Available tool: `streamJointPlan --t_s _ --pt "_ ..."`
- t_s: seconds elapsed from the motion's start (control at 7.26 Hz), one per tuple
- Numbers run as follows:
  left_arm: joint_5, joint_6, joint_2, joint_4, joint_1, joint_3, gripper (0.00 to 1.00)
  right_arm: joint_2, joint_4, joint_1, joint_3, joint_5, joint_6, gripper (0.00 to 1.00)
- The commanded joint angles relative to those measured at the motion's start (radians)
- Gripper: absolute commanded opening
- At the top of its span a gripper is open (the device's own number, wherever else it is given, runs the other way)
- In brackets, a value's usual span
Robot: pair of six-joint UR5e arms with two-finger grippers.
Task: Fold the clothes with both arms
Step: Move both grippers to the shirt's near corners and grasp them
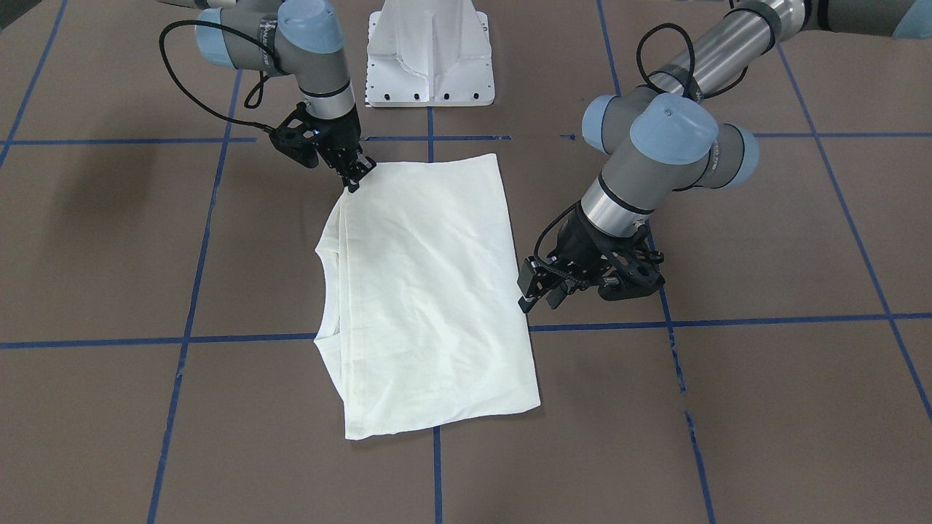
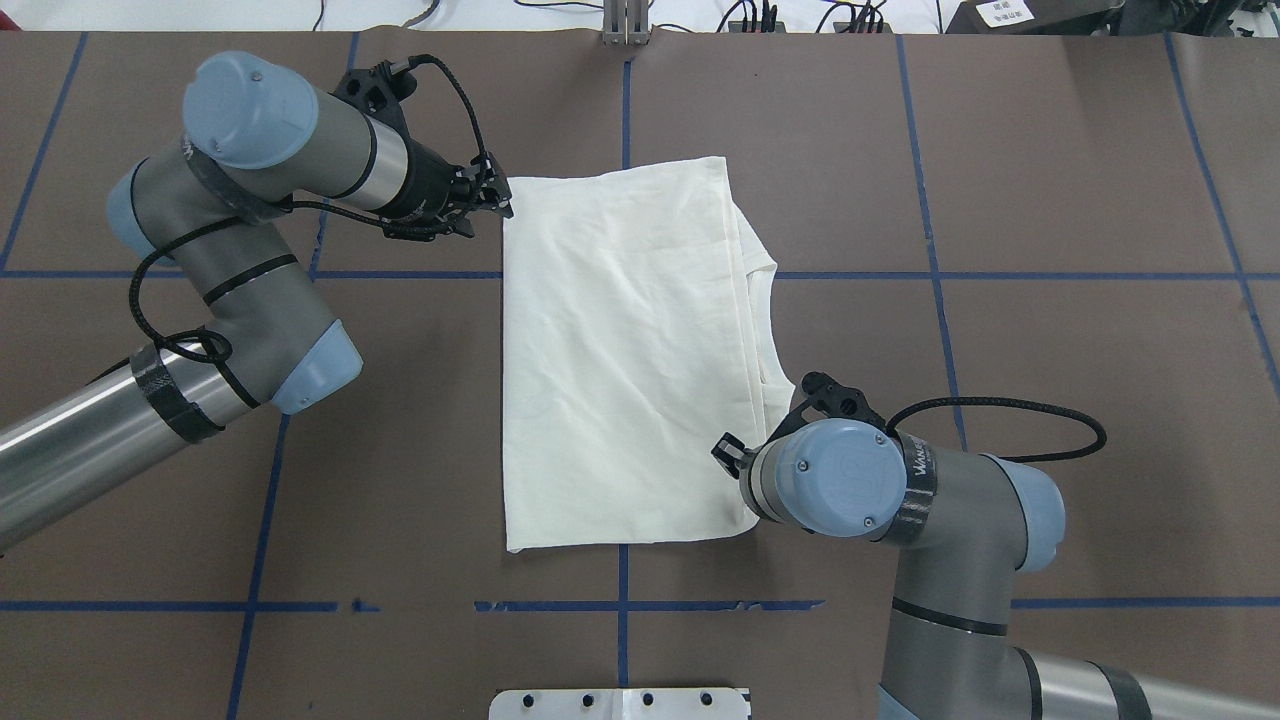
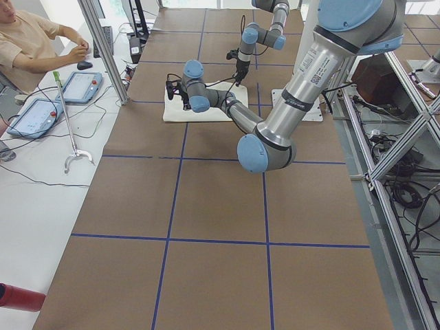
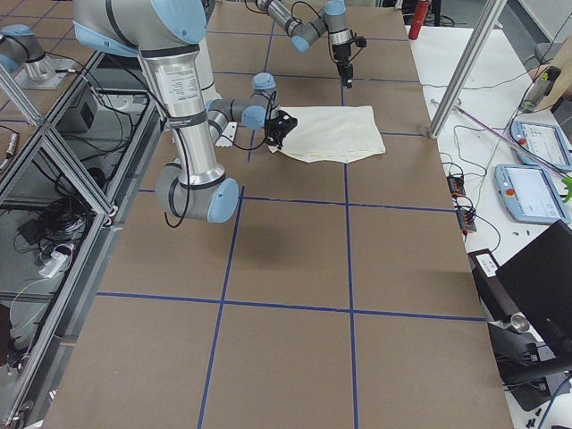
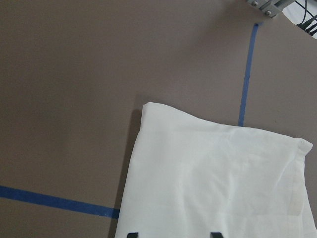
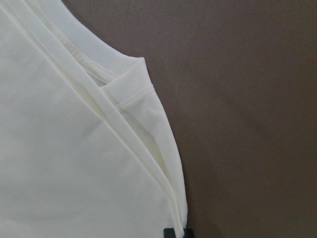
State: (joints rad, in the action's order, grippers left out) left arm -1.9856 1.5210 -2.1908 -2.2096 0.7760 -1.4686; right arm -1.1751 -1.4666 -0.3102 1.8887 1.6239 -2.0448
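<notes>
The cream shirt (image 1: 429,291) lies folded into a rectangle on the brown table, plain side up, collar toward the robot's right (image 2: 760,285). No print shows. My left gripper (image 1: 539,291) is open and empty, hovering at the shirt's left edge near its far corner (image 2: 495,200). Its wrist view shows that corner of the shirt (image 5: 213,178) with two fingertips apart. My right gripper (image 1: 355,178) is low at the shirt's near right corner, by the shoulder fold, and looks shut on the shirt's edge (image 6: 173,218). In the overhead view the wrist partly hides it (image 2: 728,452).
The white pedestal base (image 1: 429,54) stands just behind the shirt on the robot's side. Blue tape lines (image 2: 930,275) grid the table. An operator (image 3: 34,41) sits beyond the far table edge with tablets (image 3: 79,86).
</notes>
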Motion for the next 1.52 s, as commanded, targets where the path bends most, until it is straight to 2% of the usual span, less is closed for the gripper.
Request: streamJointPlan --t_s 0.0,0.14,0.28,0.55,0.69,0.83,1.1,1.38 --pt "0.011 0.180 0.035 -0.002 -0.076 -0.069 0.57 -0.024 -0.005 0.016 0.062 0.001 -0.011 0.00" --pt "0.010 0.233 0.110 0.001 -0.130 -0.184 0.62 -0.040 -0.003 0.020 0.084 0.001 -0.012 0.00" --pt "0.013 0.317 0.150 0.030 -0.189 -0.231 0.62 -0.044 -0.005 0.023 0.089 0.001 -0.014 0.00" --pt "0.178 0.353 0.221 0.048 -0.355 -0.289 0.62 -0.044 -0.003 0.025 0.089 0.001 -0.012 0.00" --pt "0.230 0.425 0.262 0.048 -0.430 -0.297 0.62 -0.047 -0.003 0.025 0.090 0.001 -0.012 0.00" --pt "0.261 0.468 0.264 0.048 -0.457 -0.302 0.62 -0.048 -0.003 0.025 0.089 0.001 -0.014 0.00" --pt "0.257 0.482 0.263 0.190 -0.478 -0.364 0.62 -0.048 -0.003 0.025 0.089 0.001 -0.012 0.00" --pt "0.255 0.498 0.266 0.217 -0.520 -0.372 0.61 -0.048 -0.003 0.025 0.089 0.001 -0.012 0.00"
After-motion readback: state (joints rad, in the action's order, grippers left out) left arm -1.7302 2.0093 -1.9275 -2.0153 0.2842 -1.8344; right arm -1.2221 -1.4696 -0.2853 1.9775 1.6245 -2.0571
